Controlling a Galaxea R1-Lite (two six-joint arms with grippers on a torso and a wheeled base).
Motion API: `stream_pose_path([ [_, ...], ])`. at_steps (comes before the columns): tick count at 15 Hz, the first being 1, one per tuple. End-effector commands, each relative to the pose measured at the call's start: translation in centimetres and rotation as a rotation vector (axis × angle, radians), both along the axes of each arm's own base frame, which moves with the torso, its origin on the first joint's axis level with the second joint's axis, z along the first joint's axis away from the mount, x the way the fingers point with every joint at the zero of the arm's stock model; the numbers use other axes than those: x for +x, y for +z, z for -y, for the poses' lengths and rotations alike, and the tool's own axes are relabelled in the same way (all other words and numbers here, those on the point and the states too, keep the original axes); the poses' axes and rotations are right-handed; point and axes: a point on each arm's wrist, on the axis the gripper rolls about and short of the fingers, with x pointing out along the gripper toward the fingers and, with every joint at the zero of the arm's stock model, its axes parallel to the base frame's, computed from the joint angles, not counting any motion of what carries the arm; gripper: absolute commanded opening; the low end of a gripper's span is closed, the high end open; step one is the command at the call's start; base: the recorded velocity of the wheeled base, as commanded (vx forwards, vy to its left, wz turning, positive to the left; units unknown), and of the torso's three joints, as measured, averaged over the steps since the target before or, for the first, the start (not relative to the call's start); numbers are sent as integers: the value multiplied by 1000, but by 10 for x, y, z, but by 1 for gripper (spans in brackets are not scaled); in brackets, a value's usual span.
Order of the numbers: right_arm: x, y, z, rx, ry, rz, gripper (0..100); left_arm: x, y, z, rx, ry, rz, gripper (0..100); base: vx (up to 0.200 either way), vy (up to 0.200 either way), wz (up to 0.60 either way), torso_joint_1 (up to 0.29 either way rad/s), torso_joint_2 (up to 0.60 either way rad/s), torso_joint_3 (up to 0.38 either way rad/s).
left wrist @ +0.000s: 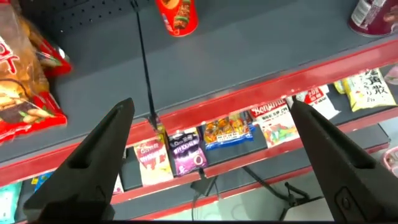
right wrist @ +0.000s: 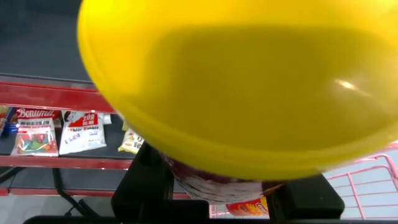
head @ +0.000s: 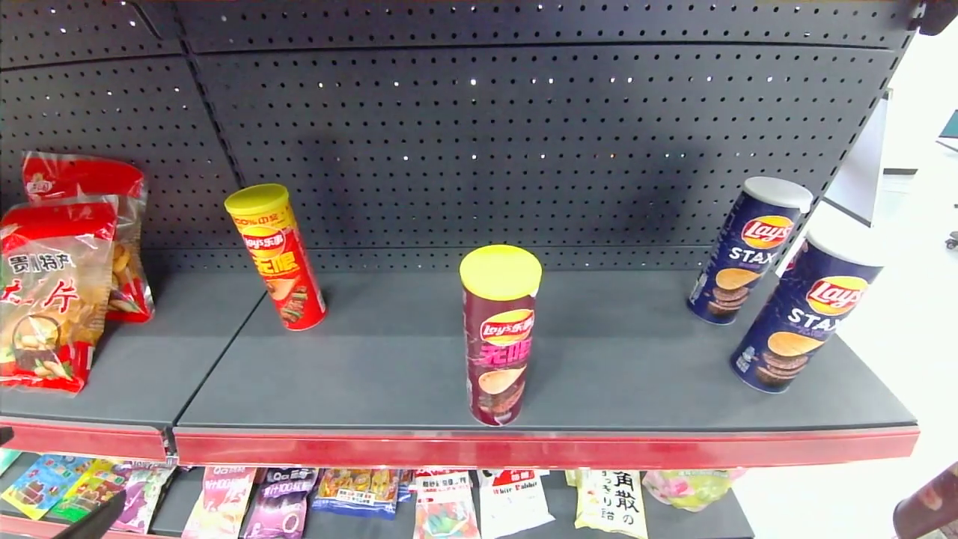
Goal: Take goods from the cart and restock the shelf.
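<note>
My right gripper (right wrist: 224, 190) is shut on a chip can (right wrist: 236, 81) whose yellow lid faces the right wrist camera; black fingers (right wrist: 146, 186) clamp its dark red body. That can's body (head: 928, 509) peeks in at the head view's bottom right corner. My left gripper (left wrist: 210, 107) is open with nothing between its fingers, below the red front edge of the shelf (head: 614, 359). One of its fingertips (head: 97, 519) shows at the head view's lower left. On the shelf stand a red can (head: 275, 254), a maroon can (head: 500, 337) near the front edge, and two blue cans (head: 748, 251) (head: 804, 314).
Bagged snacks (head: 52, 284) stand at the shelf's left end. A lower shelf holds several packets (head: 449, 501). Wide bare gaps lie between the cans. The red wire cart (right wrist: 373, 186) is beside the held can in the right wrist view.
</note>
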Motion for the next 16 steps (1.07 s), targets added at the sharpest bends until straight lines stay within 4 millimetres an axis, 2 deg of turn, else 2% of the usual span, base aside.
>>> stream_pose_path([
  [1, -2, 0, 0, -1, 1, 9, 0, -2, -2, -1, -1, 0, 5, 100, 0, 0, 0, 0, 0, 0],
  [6, -7, -5, 0, -8, 5, 18, 0, -7, -8, -2, 20, -7, 12, 100, 0, 0, 0, 0, 0, 0],
  [10, -5, 1, 0, -77, 44, 23, 0, -14, -15, -3, 14, -17, 27, 100, 0, 0, 0, 0, 0, 0],
  [13, 8, 31, -6, -60, 232, 57, 0, -22, -16, -5, -2, -21, 63, 100, 0, 0, 0, 0, 0, 0],
  [14, 29, 56, -14, -31, 415, 51, 0, -27, -19, -6, -16, -23, 82, 100, 0, 0, 0, 0, 0, 0],
  [16, 51, 79, -26, -27, 527, 45, 0, -33, -25, -8, -19, -25, 102, 100, 0, 0, 0, 0, 0, 0],
])
